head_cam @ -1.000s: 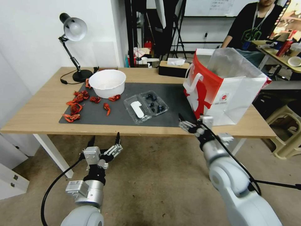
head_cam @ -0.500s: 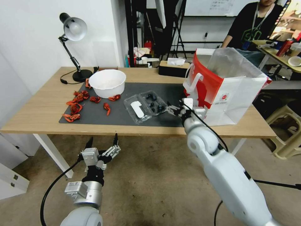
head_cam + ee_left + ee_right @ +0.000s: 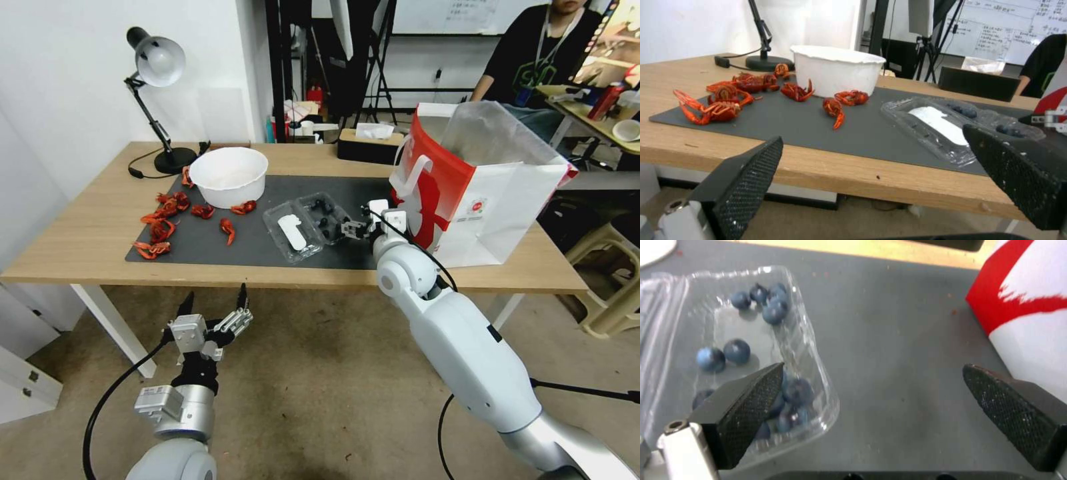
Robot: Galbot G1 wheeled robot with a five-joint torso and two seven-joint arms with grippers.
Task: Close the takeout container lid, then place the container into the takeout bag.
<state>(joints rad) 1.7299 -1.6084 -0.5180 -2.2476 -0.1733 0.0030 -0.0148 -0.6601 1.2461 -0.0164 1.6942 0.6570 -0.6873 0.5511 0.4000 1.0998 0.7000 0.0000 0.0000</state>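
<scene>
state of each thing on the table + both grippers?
container: open, holds blueberries
lid: flat on the mat, label up
bag: upright, mouth open
bowl: upright
lamp: upright
right gripper: open, over the container's edge
left gripper: open, in front of the table edge

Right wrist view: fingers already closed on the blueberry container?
No. The right gripper is open, one finger over the takeout container edge and the other above bare mat beside the takeout bag.

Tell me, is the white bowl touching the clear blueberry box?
Apart. The head view shows bare dark mat between the white bowl and the takeout container.
</scene>
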